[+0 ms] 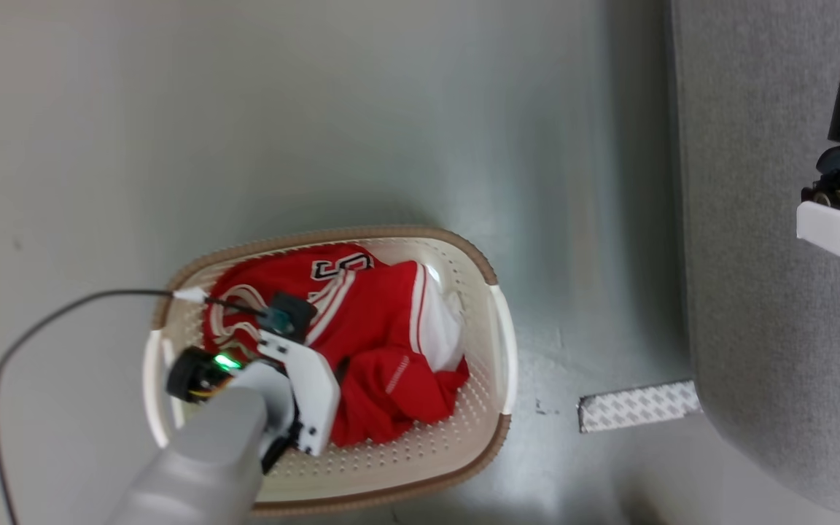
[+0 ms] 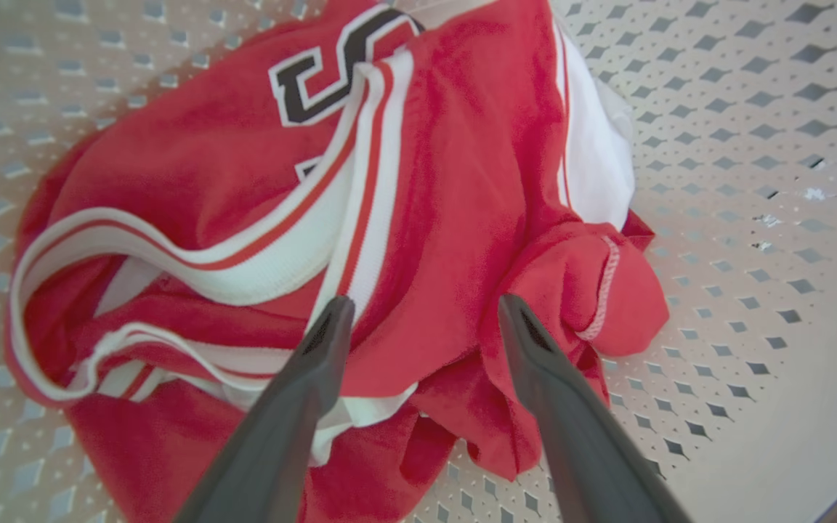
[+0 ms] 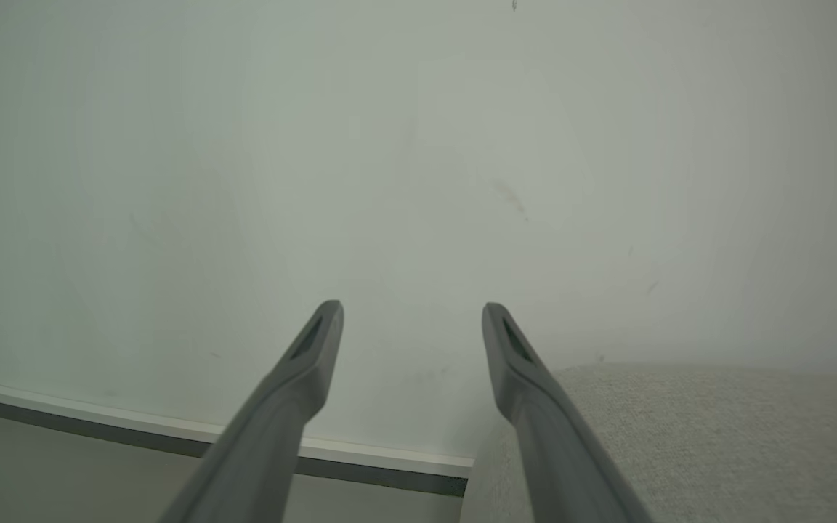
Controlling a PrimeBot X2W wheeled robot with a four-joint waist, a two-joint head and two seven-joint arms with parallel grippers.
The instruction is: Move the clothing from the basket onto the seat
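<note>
seat (image 1: pixel 748 219) cropped right, basket (image 1: pixel 391 235) partly behind left arm (image 1: pixel 208 452)

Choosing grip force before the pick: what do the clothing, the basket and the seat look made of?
The clothing: seemingly soft knit sports fabric, matte red with ribbed white trim; it bunches and folds. The basket: rigid plastic, smooth cream, with moulded diamond holes; its brown rim looks woven, probably moulded too. The seat: upholstery cloth, coarse grey weave.

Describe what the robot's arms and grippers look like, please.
Both the left gripper and right gripper have two long, tapered dark grey fingers with slotted tips. The left forearm is pale grey, with a white wrist bracket, a green light and a thin black cable.
</note>
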